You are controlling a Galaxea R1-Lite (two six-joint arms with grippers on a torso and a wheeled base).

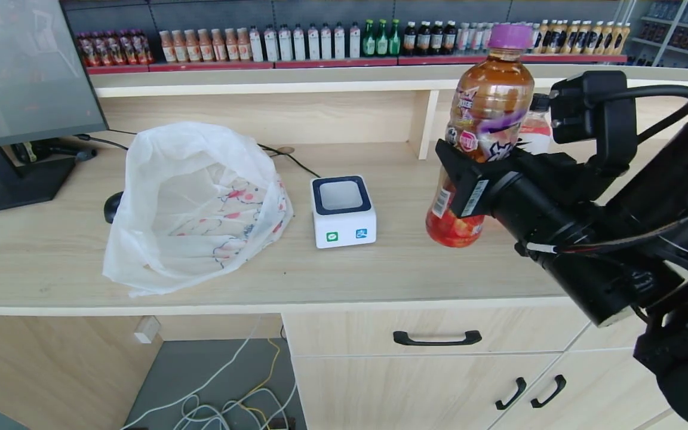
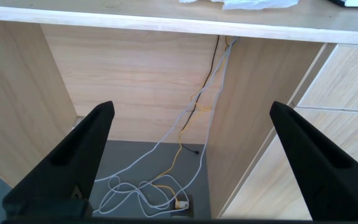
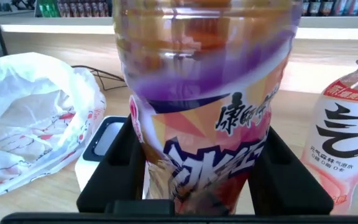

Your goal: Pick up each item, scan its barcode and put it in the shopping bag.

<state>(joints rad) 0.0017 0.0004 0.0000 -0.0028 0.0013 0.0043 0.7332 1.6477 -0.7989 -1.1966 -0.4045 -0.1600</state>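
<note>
Black fingers of the right gripper (image 1: 478,167) are closed around the lower half of the bottle (image 1: 487,101). We hold it upright in the air above the right part of the counter (image 1: 380,275), near the front edge. The left gripper (image 2: 191,168) is spread wide with nothing between its fingers. It hangs below the counter's front edge, before the open niche with the cables (image 2: 166,180).

We think the main risk is at the scanner (image 1: 343,210). It stands mid-counter, just left of the bottle, and its window looks upward. The barcode seems to sit low on the label, close to a finger, so the window may not read it unless we turn it down. The bottle is smooth and round, so tilting could let it slip in the grip. Further left, the bag (image 1: 194,197) lies slumped with its mouth toward us. It is thin and soft, and the bottle may push the rim shut. A second bottle (image 1: 536,128) stands behind the held one, toward the back right, and the arm could knock it.

The counter is of pale wood, with drawers (image 1: 436,338) under it. A monitor (image 1: 21,65) stands at the back left corner. A shelf (image 1: 344,61) with rows of drinks runs behind.
</note>
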